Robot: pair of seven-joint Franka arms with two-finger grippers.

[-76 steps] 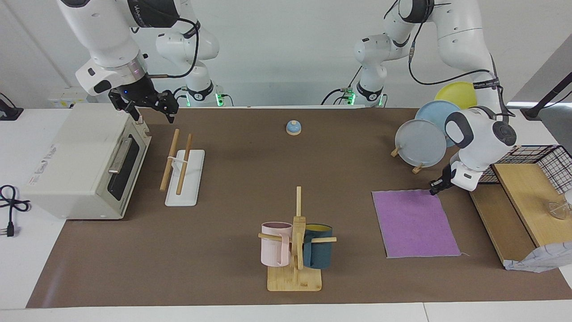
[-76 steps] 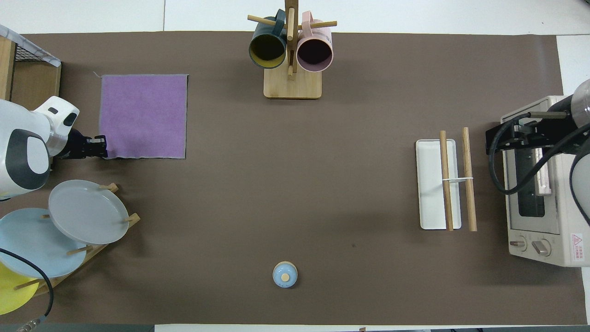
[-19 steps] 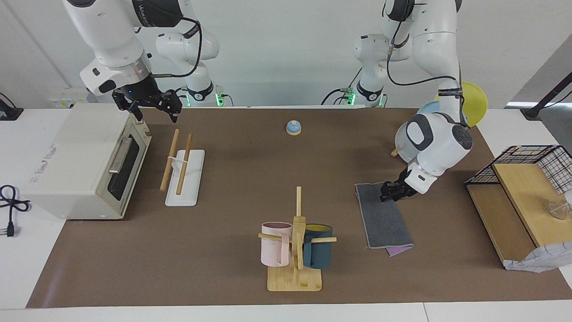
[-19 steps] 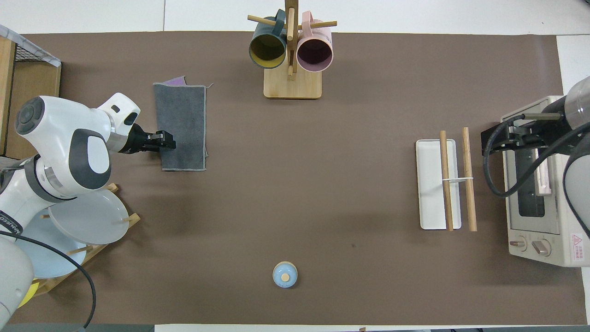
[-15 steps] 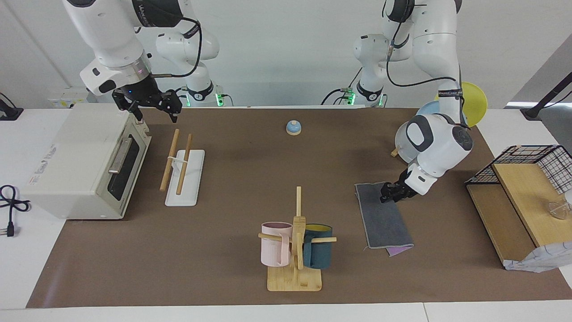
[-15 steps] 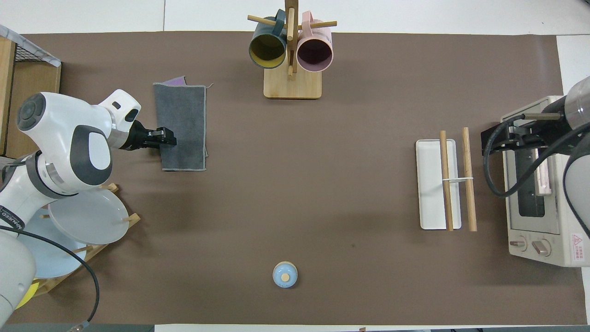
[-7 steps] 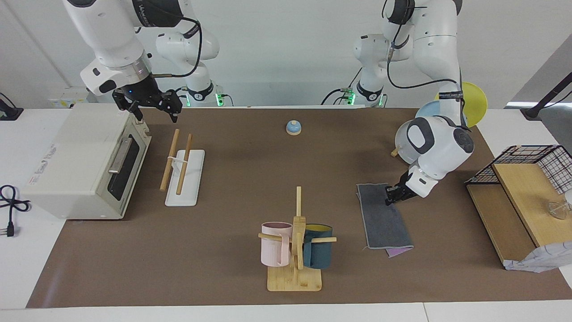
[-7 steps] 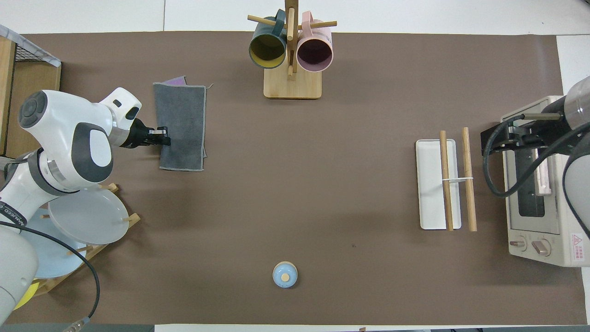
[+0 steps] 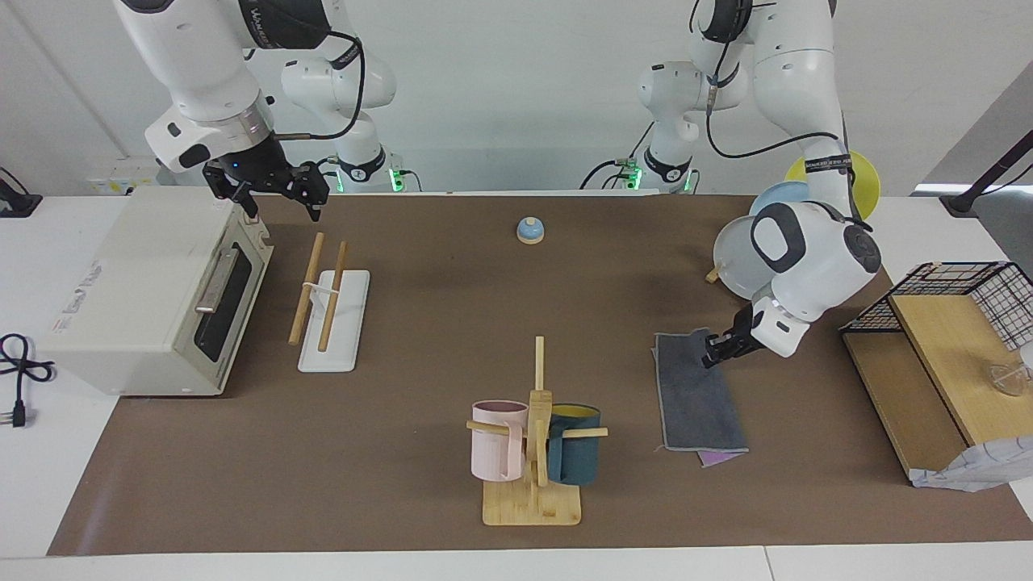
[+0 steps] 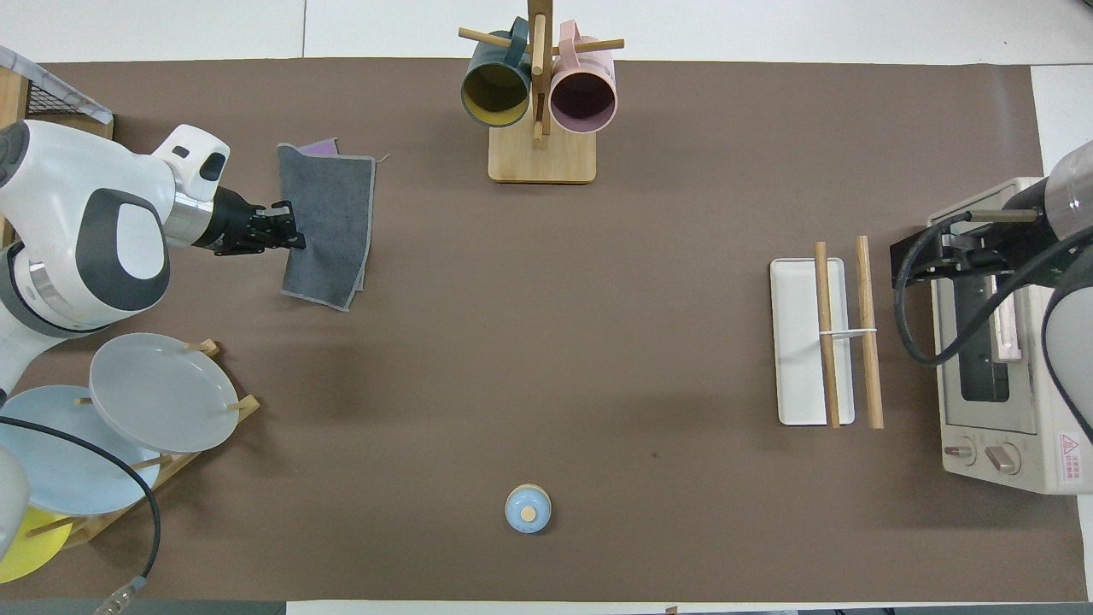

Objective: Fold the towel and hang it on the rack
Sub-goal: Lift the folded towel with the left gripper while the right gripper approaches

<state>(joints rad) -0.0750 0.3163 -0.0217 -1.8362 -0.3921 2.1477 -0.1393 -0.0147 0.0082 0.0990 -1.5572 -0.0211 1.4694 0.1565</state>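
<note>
— What takes up the most room on the desk?

— The toaster oven (image 9: 153, 290), at the right arm's end. The right gripper (image 9: 278, 198) hangs in the air over the oven's edge facing the middle of the desk, fingers spread wide with nothing between them; that arm waits.

— And the rack?

— The rack (image 9: 331, 311) sits just beside the oven, toward the middle of the desk: two pale wooden rods lying parallel, one over the white base and one over its edge on the oven's side. Nothing hangs on it.

— Where is the towel?

— The towel (image 9: 698, 391) is partly lifted off the brown mat toward the left arm's end, beside the mug tree (image 9: 534, 440) that stands at the middle of the edge farthest from the robots. It is folded in half into a long narrow strip, dark grey face up (a sliver of purple peeks out at the corner farthest from the robots). In the overhead view the strip (image 10: 327, 224) lies slightly askew, and the end nearest the robots looks a little rumpled.

— Is the left gripper on it?

— The left gripper (image 9: 713, 353) is low at the towel's long edge on the left arm's side, near the end closest to the robots. Whether its fingers pinch the cloth or stand apart, I cannot tell.
</note>
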